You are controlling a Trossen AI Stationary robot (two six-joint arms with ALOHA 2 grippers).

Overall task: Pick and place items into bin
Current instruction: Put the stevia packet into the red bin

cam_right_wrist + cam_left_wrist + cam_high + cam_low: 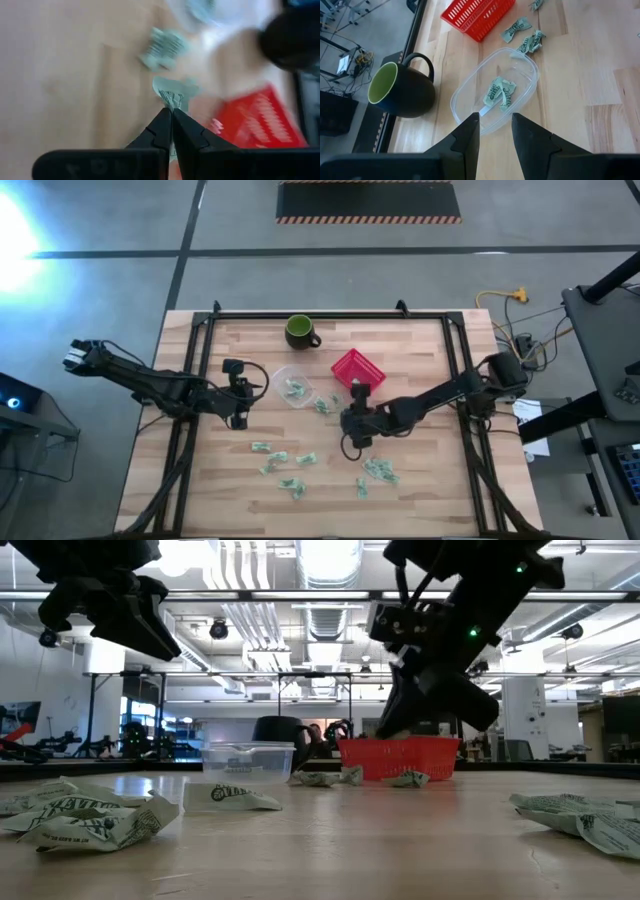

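My right end effector (171, 117) pinches one wrapper (172, 95); my left end effector (495, 127) hangs with fingers parted left of the clear tub (465, 92).

The items (285, 470) are small crumpled pieces, pale green and white with printed lettering. Most lie scattered on the desk (430, 490) toward six o'clock, a few in the tub at centre, some between it and the red basket (357, 367). A black mug with a green inside (299, 332) stands at twelve o'clock. The desk is pale wood planks; behind lies an open workshop with ceiling ducts.

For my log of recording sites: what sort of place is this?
Probably a robotics lab or industrial workshop: exposed ceiling ducts and strip lights overhead, a hazard-striped floor mat, and a wooden table on a concrete floor.
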